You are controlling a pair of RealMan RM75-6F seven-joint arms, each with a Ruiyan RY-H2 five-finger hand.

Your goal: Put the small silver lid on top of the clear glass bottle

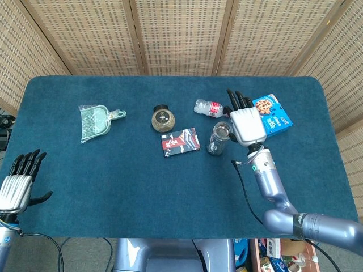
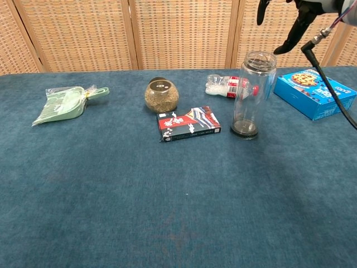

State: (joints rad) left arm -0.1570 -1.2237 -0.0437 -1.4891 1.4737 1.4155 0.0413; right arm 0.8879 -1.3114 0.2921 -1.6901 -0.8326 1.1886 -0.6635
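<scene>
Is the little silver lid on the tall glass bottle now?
Yes, it is on. In the chest view the small silver lid lies flat across the mouth of the upright clear glass bottle, and the right hand is above it, not touching.

Wide bare cloth toward the robot; plastic bottle (image 2: 230,86), cookie box (image 2: 316,92) and card box (image 2: 188,124) crowd the glass bottle (image 2: 252,95).

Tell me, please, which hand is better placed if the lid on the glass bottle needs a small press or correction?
The right hand. It hovers open just above the glass bottle, where the silver lid sits. The left hand hovers above the table's near-left edge.
</scene>
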